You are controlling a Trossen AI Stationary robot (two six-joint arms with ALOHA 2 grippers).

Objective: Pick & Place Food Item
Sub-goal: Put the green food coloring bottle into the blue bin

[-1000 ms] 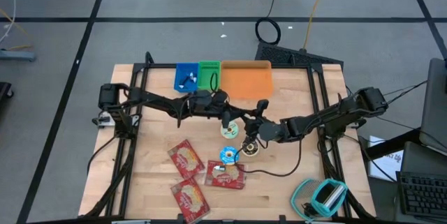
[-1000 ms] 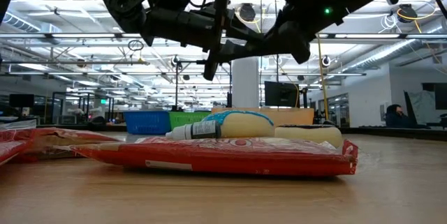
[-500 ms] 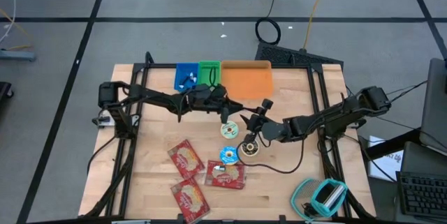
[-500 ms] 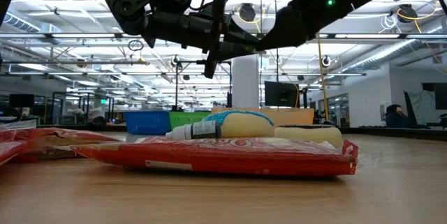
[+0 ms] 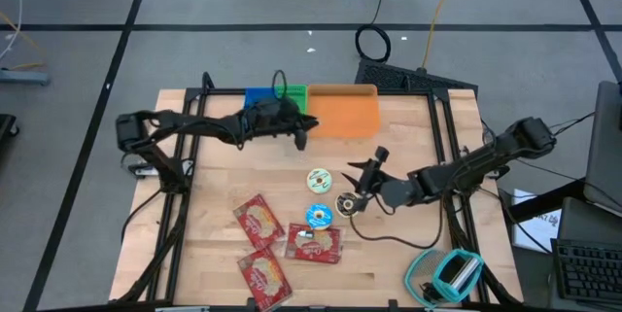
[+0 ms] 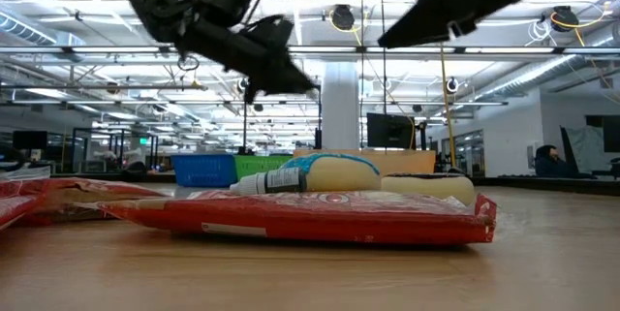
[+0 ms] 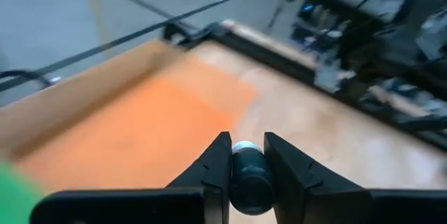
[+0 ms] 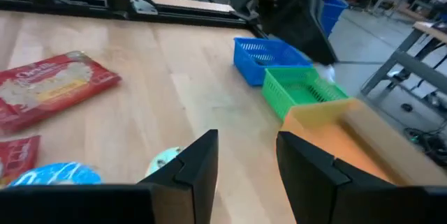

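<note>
Bottle [image 7: 246, 175], small, dark, pale-ended, pinched in left gripper [image 7: 246, 160] jaws over orange tray [image 5: 345, 113]; lower before release. Right gripper [image 8: 246, 155] jaws open, empty, above tabletop [image 5: 408, 263].

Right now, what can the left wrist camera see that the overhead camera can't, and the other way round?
Only the left wrist view shows the small dark cylinder pinched in the left tool. Only the overhead view shows the right tool over the table's middle, the red packets, the toy donuts and the blue bin. Both show the orange tray and the wooden table.
</note>
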